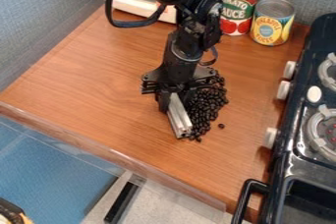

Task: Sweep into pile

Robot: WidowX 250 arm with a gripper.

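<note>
My gripper (172, 101) hangs over the middle of the wooden counter (85, 78), shut on a light grey metal bar (179, 116). The bar slants down toward the counter's front edge, its lower end close to the surface. Dark beans (209, 102) lie in an elongated heap along the right side of the bar and gripper, with some around the bar's lower end. One loose bean (221, 126) sits apart, just right of the heap. The arm covers part of the heap's upper left side.
Two cans, a tomato one (238, 7) and a pineapple one (271, 22), stand at the back right. A white toy appliance (125, 3) is at the back left. A black stove (295, 134) with knobs borders the right side.
</note>
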